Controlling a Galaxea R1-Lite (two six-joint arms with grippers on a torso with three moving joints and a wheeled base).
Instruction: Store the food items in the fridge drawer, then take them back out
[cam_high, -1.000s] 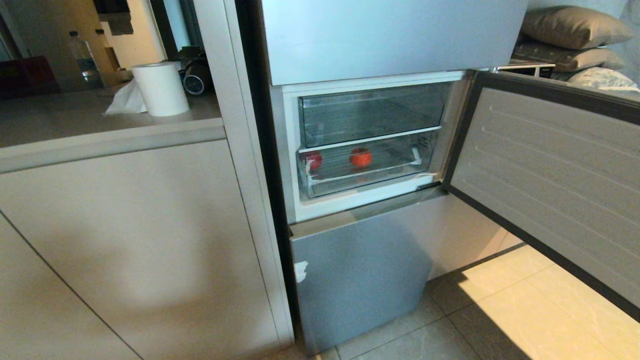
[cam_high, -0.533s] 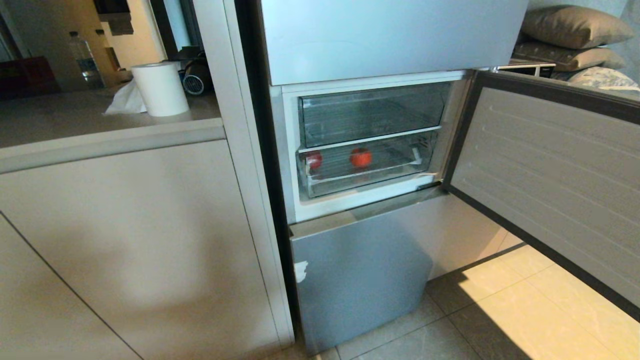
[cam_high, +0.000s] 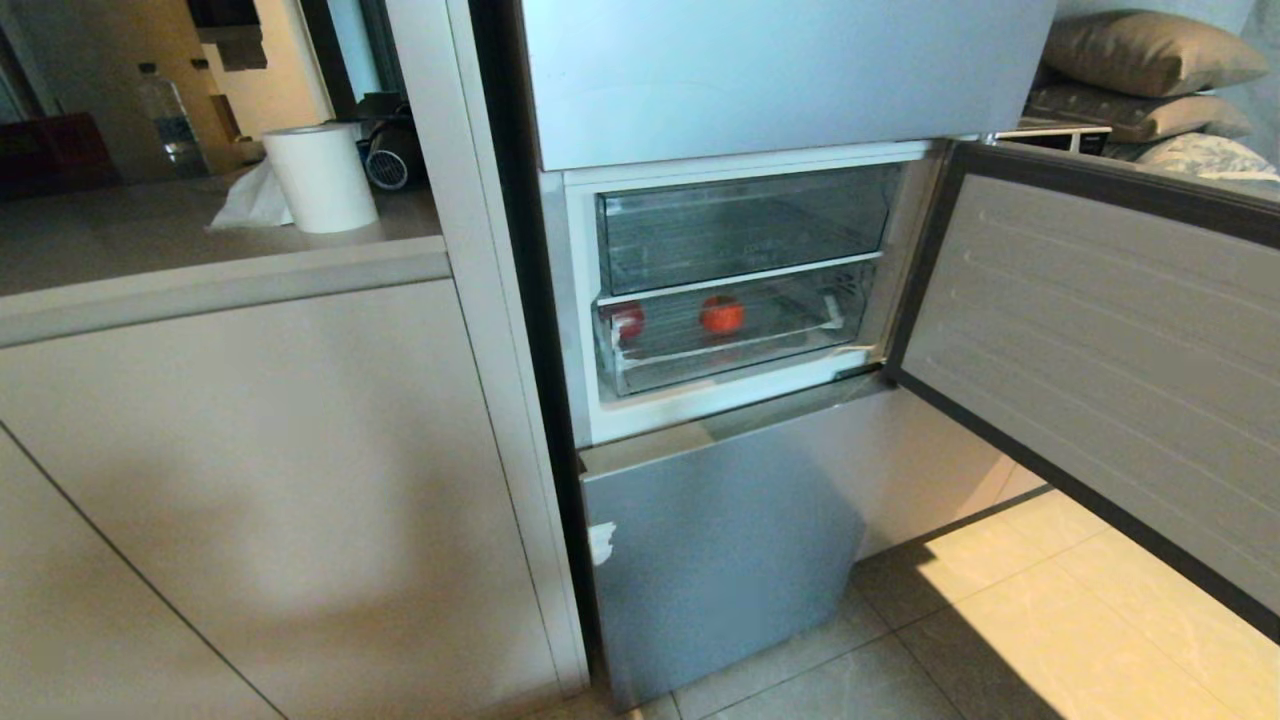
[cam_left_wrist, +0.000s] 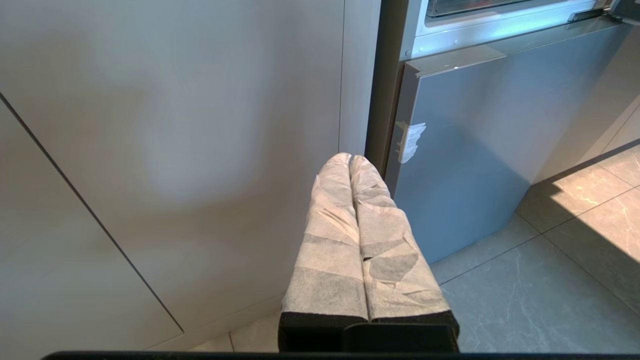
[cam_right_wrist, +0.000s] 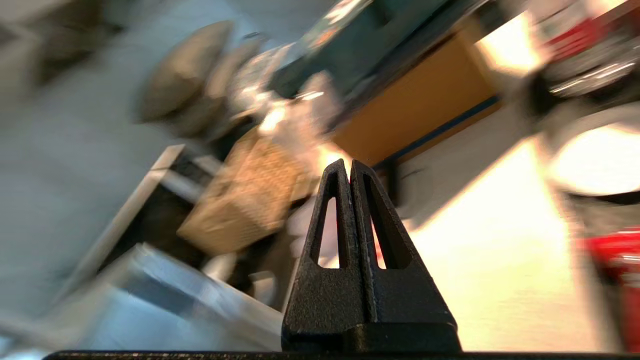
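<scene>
Jaws of both grippers are pressed together, nothing held: left gripper (cam_left_wrist: 350, 159), paper-wrapped, is seen low before the cabinet front (cam_left_wrist: 175, 125) beside the fridge; right gripper (cam_right_wrist: 349, 164) is seen against a blurred room, neither near the food. Fridge door (cam_high: 1090, 340): one, swung open. Fridge drawer (cam_high: 730, 362): one, shallow, pushed in, containing two food items, red piece (cam_high: 628, 318) at left, orange-red piece (cam_high: 721, 314) mid-drawer, apart. Taller clear drawer (cam_high: 745, 225): one, above.
</scene>
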